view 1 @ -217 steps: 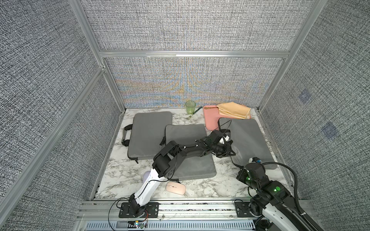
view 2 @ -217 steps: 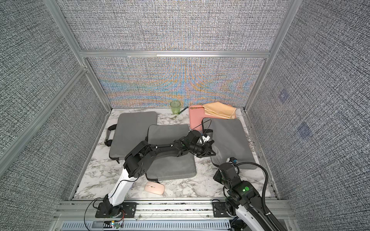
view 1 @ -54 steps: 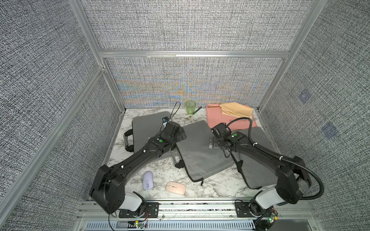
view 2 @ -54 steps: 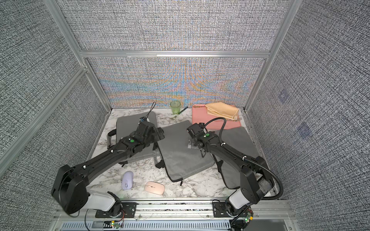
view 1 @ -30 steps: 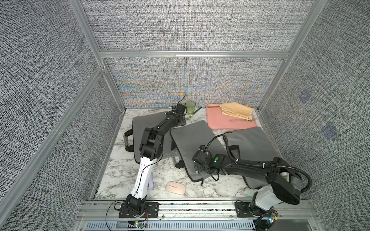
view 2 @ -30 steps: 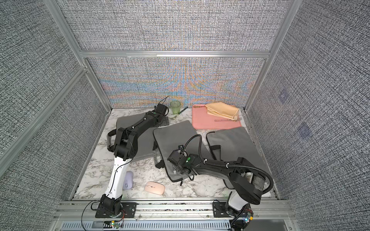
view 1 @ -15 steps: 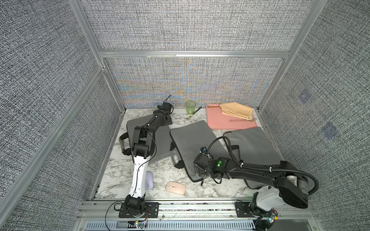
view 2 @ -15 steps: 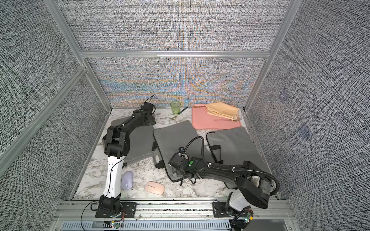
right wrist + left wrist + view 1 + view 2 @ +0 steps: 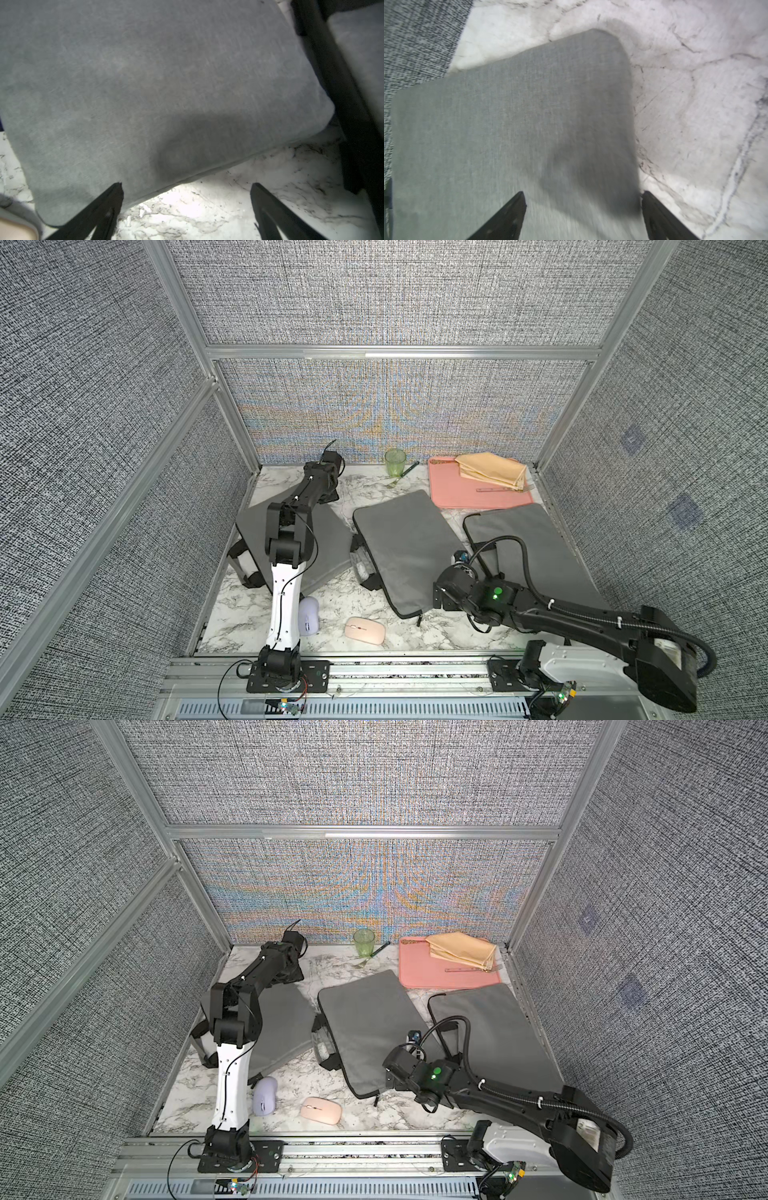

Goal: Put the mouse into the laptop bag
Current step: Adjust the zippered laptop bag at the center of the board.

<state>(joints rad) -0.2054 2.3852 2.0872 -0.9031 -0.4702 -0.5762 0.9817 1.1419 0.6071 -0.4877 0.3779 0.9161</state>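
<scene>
I see the pink mouse [image 9: 365, 630] near my right end effector [image 9: 187, 187], spread wide and empty. My left end effector [image 9: 583, 197] is likewise spread, empty.

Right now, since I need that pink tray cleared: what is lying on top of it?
A folded tan cloth lies on the pink tray's far right corner, with a thin flat strip just in front of it. Anything beneath the cloth is covered.
</scene>
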